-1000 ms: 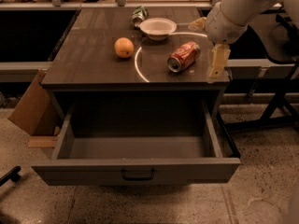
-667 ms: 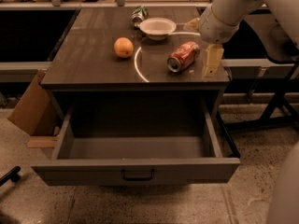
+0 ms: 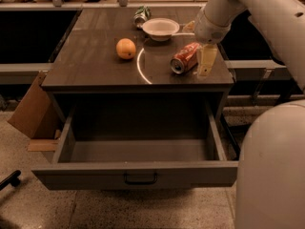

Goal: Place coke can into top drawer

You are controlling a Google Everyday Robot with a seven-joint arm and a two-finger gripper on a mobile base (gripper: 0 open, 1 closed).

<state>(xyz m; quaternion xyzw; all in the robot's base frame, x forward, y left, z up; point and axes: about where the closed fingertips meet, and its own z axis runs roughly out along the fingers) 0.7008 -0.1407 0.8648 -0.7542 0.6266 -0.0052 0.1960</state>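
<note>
The coke can (image 3: 185,57), red with a silver end, lies on its side on the right part of the dark cabinet top (image 3: 95,66). My gripper (image 3: 204,62) hangs down from the white arm (image 3: 248,8) just to the right of the can, close against it, near the top's right front corner. The top drawer (image 3: 136,168) is pulled wide open below the top. Its inside shows nothing in it, and its dark handle (image 3: 140,179) sits at the centre of the front panel.
An orange (image 3: 126,48) sits left of the can. A white bowl (image 3: 160,28) and a green-and-silver can (image 3: 141,15) are at the back. A cardboard box (image 3: 33,113) leans on the cabinet's left side. My white body (image 3: 271,171) fills the lower right.
My gripper has moved left, from clear of the can to right beside it. The can, the orange and the drawer have not moved.
</note>
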